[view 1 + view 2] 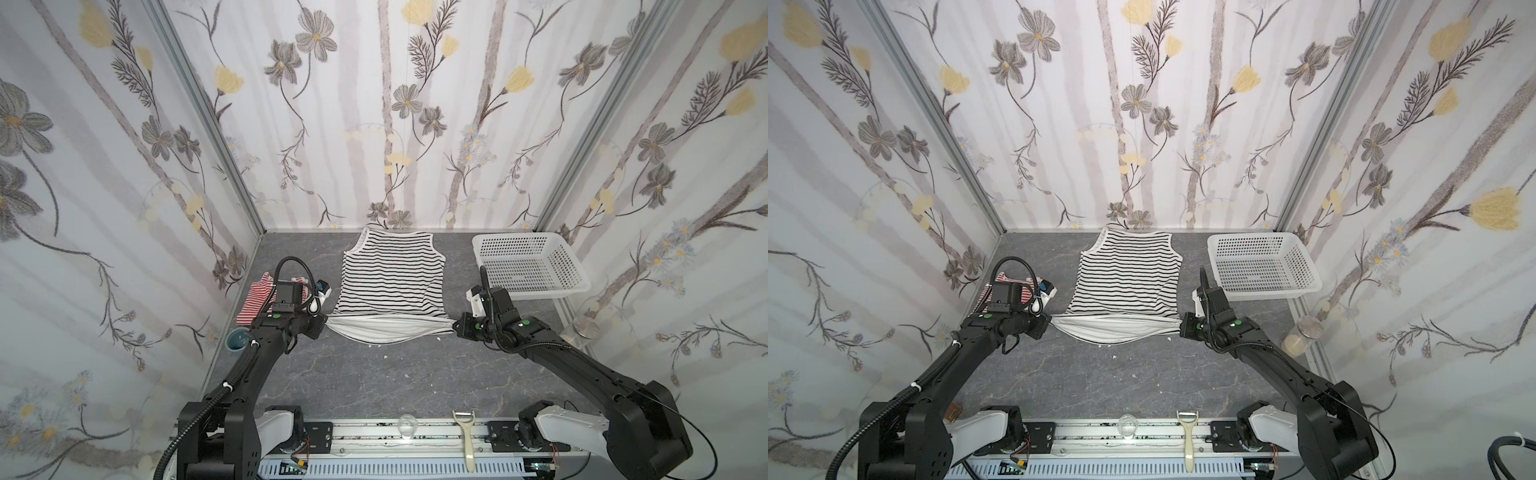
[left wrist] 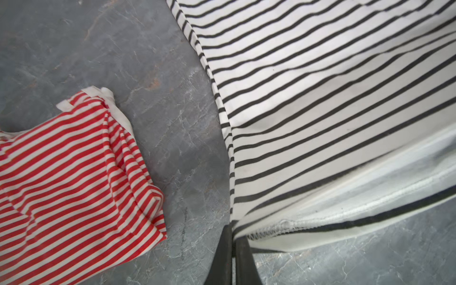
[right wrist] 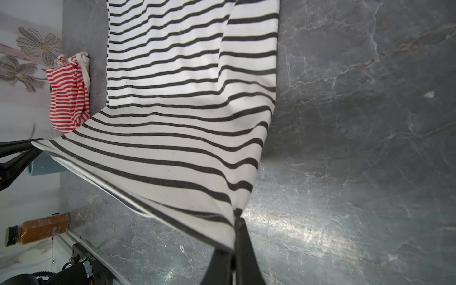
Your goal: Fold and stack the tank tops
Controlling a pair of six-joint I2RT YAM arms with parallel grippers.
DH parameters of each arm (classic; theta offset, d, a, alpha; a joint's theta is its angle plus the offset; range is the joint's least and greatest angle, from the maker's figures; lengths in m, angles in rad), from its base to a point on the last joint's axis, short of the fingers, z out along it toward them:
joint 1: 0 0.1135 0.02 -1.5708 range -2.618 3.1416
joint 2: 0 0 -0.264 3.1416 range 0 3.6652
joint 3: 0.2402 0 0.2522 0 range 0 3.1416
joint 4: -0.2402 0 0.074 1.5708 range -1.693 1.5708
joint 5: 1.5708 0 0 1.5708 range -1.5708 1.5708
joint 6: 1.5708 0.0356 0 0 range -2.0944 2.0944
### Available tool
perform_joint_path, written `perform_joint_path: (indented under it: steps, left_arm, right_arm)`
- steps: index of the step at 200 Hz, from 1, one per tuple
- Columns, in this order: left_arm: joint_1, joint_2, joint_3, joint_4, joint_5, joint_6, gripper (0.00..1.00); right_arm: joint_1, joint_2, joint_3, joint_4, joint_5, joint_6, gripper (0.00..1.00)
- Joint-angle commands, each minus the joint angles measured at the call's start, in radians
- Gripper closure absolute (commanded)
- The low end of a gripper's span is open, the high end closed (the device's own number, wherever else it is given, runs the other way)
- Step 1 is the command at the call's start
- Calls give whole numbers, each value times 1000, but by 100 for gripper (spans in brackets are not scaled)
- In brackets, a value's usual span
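The white tank top with thin black stripes [image 1: 390, 274] [image 1: 1125, 278] lies flat at the back middle of the grey table, straps toward the far wall. Its hem is lifted and stretched tight between my two grippers. My left gripper [image 1: 326, 322] [image 1: 1052, 320] [image 2: 233, 234] is shut on the hem's left corner. My right gripper [image 1: 453, 326] [image 1: 1179, 326] [image 3: 237, 222] is shut on the right corner, and the hem's lower layer sags between them. The red-and-white striped tank top [image 1: 255, 301] [image 2: 74, 185] [image 3: 67, 106] lies folded by the left wall, partly hidden behind my left arm.
A white perforated basket [image 1: 536, 266] [image 1: 1262, 266] stands at the back right, just behind my right arm. A blue cup [image 1: 237, 338] sits by the left wall and a jar [image 1: 584, 328] by the right. A peeler [image 1: 467, 440] and a small glass bowl [image 1: 406, 426] lie on the front rail.
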Motion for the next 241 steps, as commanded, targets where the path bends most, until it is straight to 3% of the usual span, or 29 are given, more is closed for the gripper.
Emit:
perform_joint_path:
  steps: [1, 29, 97, 135, 168, 201, 241]
  left_arm:
    - [0, -9, -29, -60, 8, 87, 100]
    - [-9, -8, -65, -97, 5, 127, 100]
    - [-39, 10, -131, -125, -65, 192, 100]
    - [-41, 6, -152, -146, -119, 240, 97]
    - [-42, 2, -143, -187, -132, 269, 86]
    - [-40, -7, -83, -253, -82, 290, 76]
    - [-37, 27, 16, -278, 46, 289, 73]
  right_arm:
    - [15, -23, -46, 63, 7, 40, 100]
    - [59, -36, -101, 83, 15, 77, 100]
    - [184, 22, -101, -22, 181, 118, 97]
    - [186, -16, -101, -142, 279, 140, 74]
    - [186, -94, -102, -186, 254, 139, 64]
    - [184, -174, -83, -174, 265, 170, 61]
    - [196, -7, -40, -42, 220, 207, 61]
